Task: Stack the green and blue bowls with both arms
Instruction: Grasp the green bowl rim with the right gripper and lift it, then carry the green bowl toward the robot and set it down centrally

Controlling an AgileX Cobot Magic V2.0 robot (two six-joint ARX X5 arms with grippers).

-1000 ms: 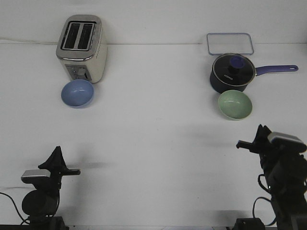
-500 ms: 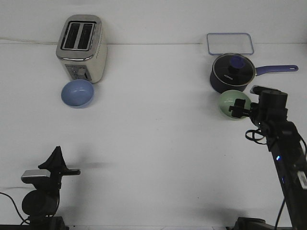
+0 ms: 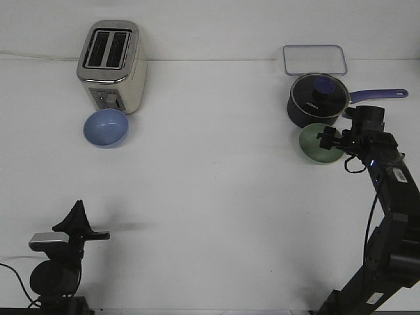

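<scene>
The pale green bowl [image 3: 314,144] sits on the white table at the right, just in front of a dark saucepan. My right gripper [image 3: 331,140] is over the bowl's right rim; its fingers are open, but I cannot tell whether they touch the bowl. The light blue bowl [image 3: 105,128] sits at the left, in front of a toaster, with nothing near it. My left gripper [image 3: 77,218] rests low at the near left edge, far from both bowls; its fingers look together and empty.
A cream and silver toaster [image 3: 111,65] stands behind the blue bowl. A dark navy saucepan [image 3: 317,100] with a glass lid and a purple handle stands behind the green bowl. A clear rectangular lid [image 3: 314,60] lies at the back right.
My right arm has moved from the near right edge and reached forward to the green bowl, settling lower over its right rim. The left arm and both bowls have not moved.
</scene>
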